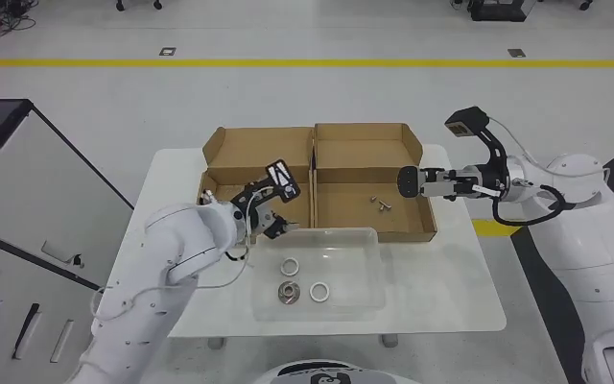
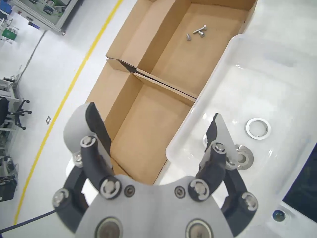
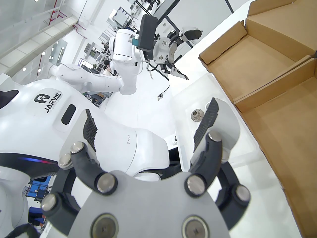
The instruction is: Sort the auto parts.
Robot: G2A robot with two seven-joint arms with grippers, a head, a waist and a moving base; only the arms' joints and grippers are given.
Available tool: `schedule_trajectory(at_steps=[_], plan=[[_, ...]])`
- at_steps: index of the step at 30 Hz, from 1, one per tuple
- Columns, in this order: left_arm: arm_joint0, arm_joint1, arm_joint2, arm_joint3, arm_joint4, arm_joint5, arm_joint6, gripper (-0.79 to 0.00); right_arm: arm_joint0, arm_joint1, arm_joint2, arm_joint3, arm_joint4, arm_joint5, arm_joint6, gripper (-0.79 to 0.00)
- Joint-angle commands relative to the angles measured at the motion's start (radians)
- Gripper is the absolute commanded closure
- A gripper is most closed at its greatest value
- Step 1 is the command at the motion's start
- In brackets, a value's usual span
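Over the white table, by a yellow floor line, left hand and right hand gape.

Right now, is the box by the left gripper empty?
Empty where visible: that box shows bare cardboard floor; the bolts lie in the other box.

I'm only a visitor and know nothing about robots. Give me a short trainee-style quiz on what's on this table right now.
1. True or false: the left end effector and the right end effector are both open and empty.
2. How many parts lie in the clear tray?
3. The bolts lie: A) in the tray, B) in a cardboard box, C) in an end effector.
Key: 1 true; 2 three; 3 B.
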Motion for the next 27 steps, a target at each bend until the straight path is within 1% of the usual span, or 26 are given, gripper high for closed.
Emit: schedule_trajectory(at_steps=[1, 2, 4, 7, 13, 17, 20, 27], plan=[[-0.04, -0.001, 0.03, 0.014, -0.047, -0.028, -0.049, -0.785, 0.0, 0.0, 0.0, 0.0, 0.0, 0.0, 0.0, -0.785], [-0.056, -0.002, 0.044, 0.024, -0.069, -0.035, -0.066, -0.785, 0.0, 0.0, 0.0, 0.0, 0.0, 0.0, 0.0, -0.785], [-0.085, -0.006, 0.065, 0.051, -0.165, -0.032, -0.087, -0.785, 0.0, 0.0, 0.0, 0.0, 0.0, 0.0, 0.0, -0.785], [-0.138, -0.007, 0.109, 0.067, -0.217, -0.047, -0.155, -0.785, 0.0, 0.0, 0.0, 0.0, 0.0, 0.0, 0.0, -0.785], [-0.229, 0.004, 0.249, 0.108, -0.256, 0.0, -0.203, -0.785, 0.0, 0.0, 0.0, 0.0, 0.0, 0.0, 0.0, -0.785], [-0.292, 0.019, 0.346, 0.139, -0.294, 0.037, -0.24, -0.785, 0.0, 0.0, 0.0, 0.0, 0.0, 0.0, 0.0, -0.785], [-0.328, 0.025, 0.385, 0.133, -0.333, 0.045, -0.248, -0.785, 0.0, 0.0, 0.0, 0.0, 0.0, 0.0, 0.0, -0.785], [-0.328, 0.025, 0.385, 0.133, -0.333, 0.045, -0.248, -0.785, 0.0, 0.0, 0.0, 0.0, 0.0, 0.0, 0.0, -0.785]])
